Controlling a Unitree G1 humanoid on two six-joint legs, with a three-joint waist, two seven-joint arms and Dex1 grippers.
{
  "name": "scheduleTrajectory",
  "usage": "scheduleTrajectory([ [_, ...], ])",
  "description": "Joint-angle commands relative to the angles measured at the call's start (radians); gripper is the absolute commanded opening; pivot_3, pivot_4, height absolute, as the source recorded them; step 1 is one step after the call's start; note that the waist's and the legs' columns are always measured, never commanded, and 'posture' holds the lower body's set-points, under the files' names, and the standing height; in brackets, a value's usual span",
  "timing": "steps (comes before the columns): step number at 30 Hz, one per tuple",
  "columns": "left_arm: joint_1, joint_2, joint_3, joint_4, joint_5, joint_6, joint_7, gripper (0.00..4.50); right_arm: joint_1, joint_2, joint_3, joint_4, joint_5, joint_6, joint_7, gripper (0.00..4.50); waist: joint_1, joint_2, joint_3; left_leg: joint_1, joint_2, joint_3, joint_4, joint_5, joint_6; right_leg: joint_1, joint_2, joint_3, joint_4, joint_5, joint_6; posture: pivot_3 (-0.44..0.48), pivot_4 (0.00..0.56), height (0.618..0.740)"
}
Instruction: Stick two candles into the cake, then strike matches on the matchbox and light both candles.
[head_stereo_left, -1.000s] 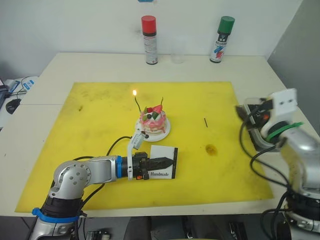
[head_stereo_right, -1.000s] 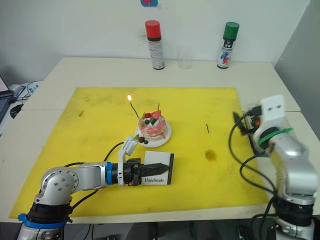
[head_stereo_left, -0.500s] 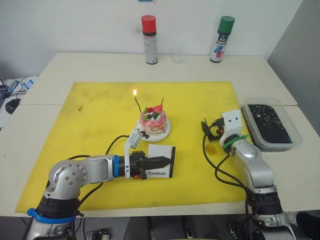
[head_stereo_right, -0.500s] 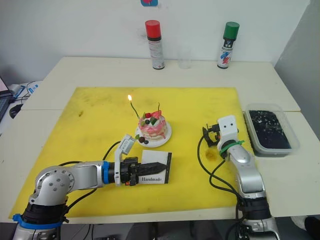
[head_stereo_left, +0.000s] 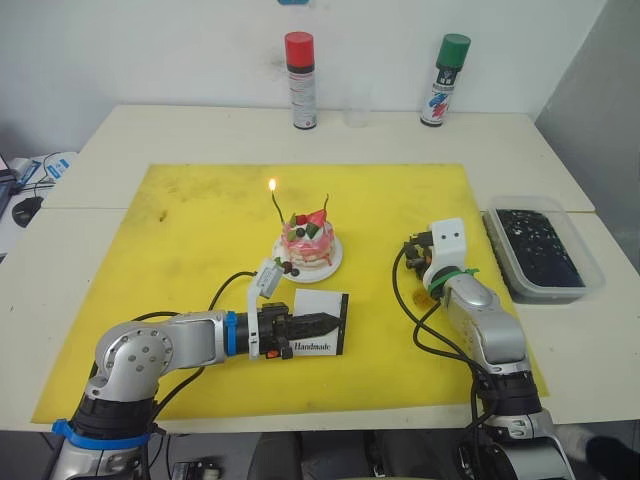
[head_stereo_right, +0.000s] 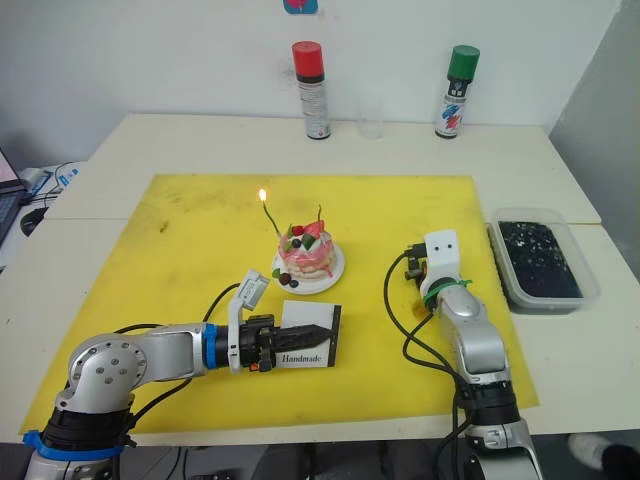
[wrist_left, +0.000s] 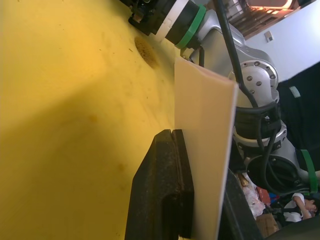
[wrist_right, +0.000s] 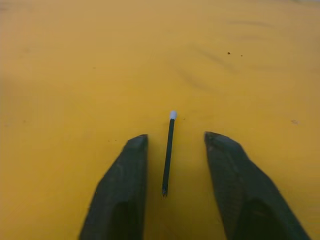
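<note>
The pink-and-white cake (head_stereo_left: 308, 246) sits on its small white plate (head_stereo_left: 331, 266) mid-mat. Two thin candles stand in it: the left candle (head_stereo_left: 276, 210) burns with a small flame, the right candle (head_stereo_left: 325, 204) is unlit. In front of the cake, my left gripper (head_stereo_left: 318, 322) is shut on the white matchbox (head_stereo_left: 322, 303), holding it flat above the mat; the box (wrist_left: 205, 150) shows edge-on in the left wrist view. My right gripper (wrist_right: 176, 135) is down at the mat right of the cake, open. A short dark match (wrist_right: 168, 152) with a pale tip lies between its fingers, touching neither.
A yellow mat (head_stereo_left: 200, 220) covers the table's middle. A red-capped spray can (head_stereo_left: 298, 80), a clear cup (head_stereo_left: 354, 110) and a green-capped spray can (head_stereo_left: 444, 78) stand along the back. A clear container (head_stereo_left: 540, 250) of dark material sits to the right of the mat.
My right arm has swung left from beside the container onto the mat and lowered its gripper over the match. The left arm, the matchbox and the cake have stayed put.
</note>
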Motion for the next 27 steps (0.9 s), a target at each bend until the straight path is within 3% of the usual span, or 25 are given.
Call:
scheduleTrajectory([
  [1,0.002,-0.002,0.018,-0.037,-0.022,-0.003,0.001,0.00,-0.007,0.010,-0.009,-0.012,0.011,0.027,-0.009,0.31,0.001,0.000,0.000,0.000,0.000,0.000,0.000,0.000,0.000,0.000,0.000,0.000,0.000,0.000,0.000,0.000,0.150,0.740],
  [2,0.004,-0.002,0.019,-0.038,-0.022,-0.004,0.001,0.00,-0.010,0.016,-0.014,-0.024,0.021,0.035,-0.009,0.02,0.001,0.000,0.000,0.000,0.000,0.000,0.000,0.000,0.000,0.000,0.000,0.000,0.000,0.000,0.000,0.000,0.150,0.740],
  [6,0.006,-0.001,0.021,-0.037,-0.023,-0.004,0.003,0.00,-0.015,0.048,-0.045,-0.123,0.086,0.094,0.006,0.02,0.001,0.000,0.000,0.000,0.000,0.000,0.000,0.000,0.000,0.000,0.000,0.000,0.000,0.000,0.000,0.000,0.150,0.740],
  [10,0.009,0.006,0.030,-0.034,-0.025,-0.002,0.000,0.00,0.029,0.018,-0.027,-0.334,0.174,0.236,0.074,0.02,0.003,0.000,0.000,0.000,0.000,0.000,0.000,0.000,0.000,-0.001,0.000,0.000,0.000,0.000,0.000,0.000,0.150,0.740],
  [14,0.016,0.033,0.043,-0.024,-0.017,0.004,-0.016,0.00,0.121,-0.143,0.033,-0.552,0.267,0.341,0.223,0.02,0.009,0.000,0.000,-0.001,0.000,0.000,-0.001,0.000,0.000,-0.001,0.000,0.000,-0.001,0.000,0.000,0.000,0.150,0.740],
  [18,0.016,0.063,0.043,-0.012,-0.008,0.009,-0.036,0.00,0.280,-0.365,0.103,-0.718,0.302,0.297,0.373,0.02,0.013,0.000,0.000,-0.001,0.000,-0.001,-0.001,0.000,0.000,0.000,-0.001,-0.001,-0.002,-0.003,0.003,0.000,0.150,0.740],
  [22,0.008,0.079,0.032,-0.003,0.006,0.012,-0.056,0.00,0.363,-0.409,0.121,-0.735,0.312,0.253,0.397,0.02,0.007,0.000,0.000,0.001,0.001,0.000,-0.001,0.000,0.000,0.000,0.000,0.000,-0.001,-0.004,0.004,0.000,0.150,0.740],
  [27,-0.011,0.082,0.022,0.006,0.015,0.023,-0.068,0.00,0.422,-0.400,0.202,-0.630,0.224,0.081,0.393,0.02,0.008,0.000,0.000,0.001,0.000,0.000,-0.001,0.000,0.000,0.000,0.000,0.000,-0.001,-0.003,0.005,0.000,0.150,0.740],
])
